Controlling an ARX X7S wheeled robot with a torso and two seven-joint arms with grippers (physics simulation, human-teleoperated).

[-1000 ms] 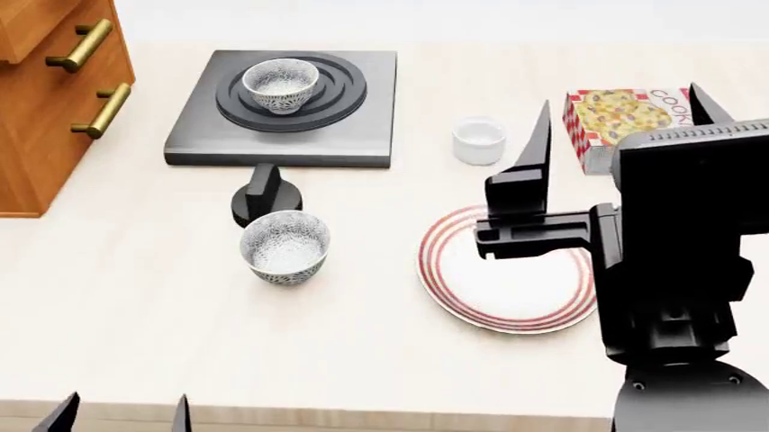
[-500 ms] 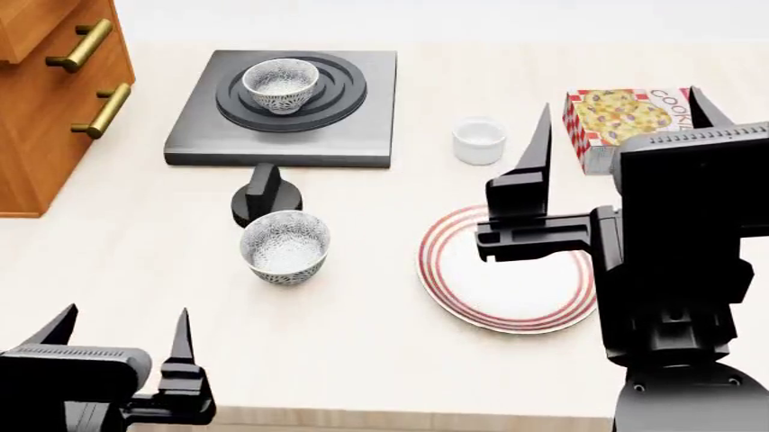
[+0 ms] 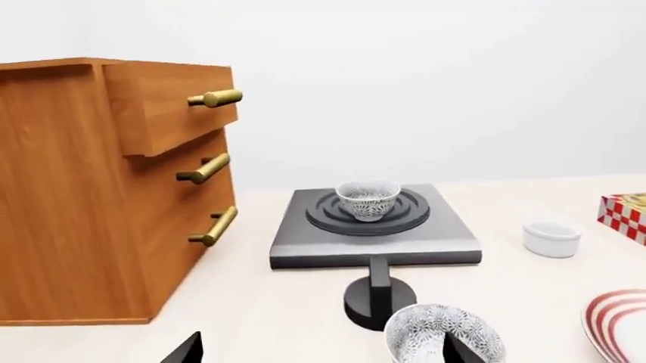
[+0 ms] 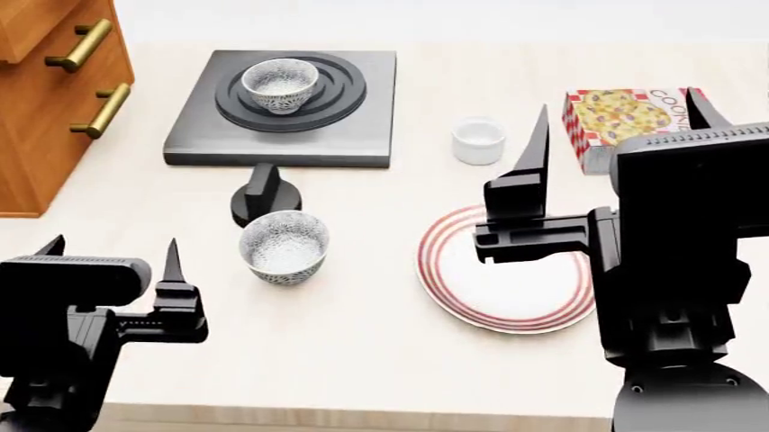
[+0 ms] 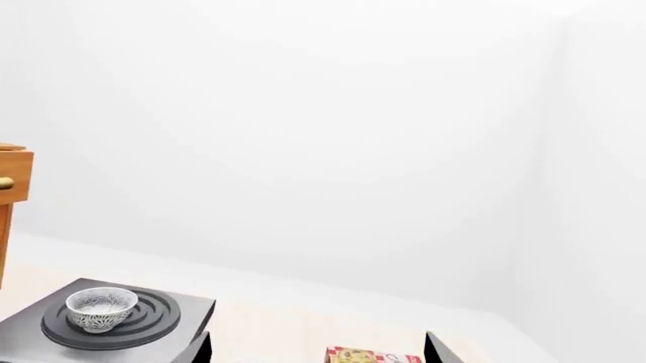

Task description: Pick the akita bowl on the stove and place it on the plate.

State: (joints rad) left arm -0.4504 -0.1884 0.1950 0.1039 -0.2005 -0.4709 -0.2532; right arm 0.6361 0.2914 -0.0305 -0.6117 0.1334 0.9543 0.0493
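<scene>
Akita bowl (image 4: pixel 280 84) sits upright on the ring burner in the middle of the stove (image 4: pixel 204 135), at the far side of the pale counter (image 4: pixel 360 360), and nothing is touching it.

Nearest to the robot, the left gripper (image 4: pixel 111 263) hangs low over the counter's near edge with its 2 fingers spread apart and nothing between them. The right gripper (image 4: pixel 613 112) is held higher, above the near right part of the counter, its 2 fingers also parted and empty.

A little further in there are 2 things side by side. On the left stands the second speckled bowl (image 4: pixel 284 246), a twin of the one on the stove, so there are 2 of these bowls in all. To the right lies 1 plate (image 4: pixel 445 270), white with thin red stripes round its rim; the right arm hides part of it. Bowl and plate are apart from each other.

Just behind the near bowl is 1 black knob (image 4: pixel 265 198), standing close in front of the stove's front edge.

Further back, right of the stove, is 1 small plain white cup (image 4: pixel 478 140). Beyond the plate, partly behind the right gripper, lies 1 red-and-white checked box (image 4: pixel 619 115) with a picture of cookies; the letters "COOK" can be read on it, the rest is cut off.

At the far left stands a wooden drawer cabinet (image 3: pixel 91 189); the left wrist view shows 3 brass handles (image 3: pixel 205 169) on it.
</scene>
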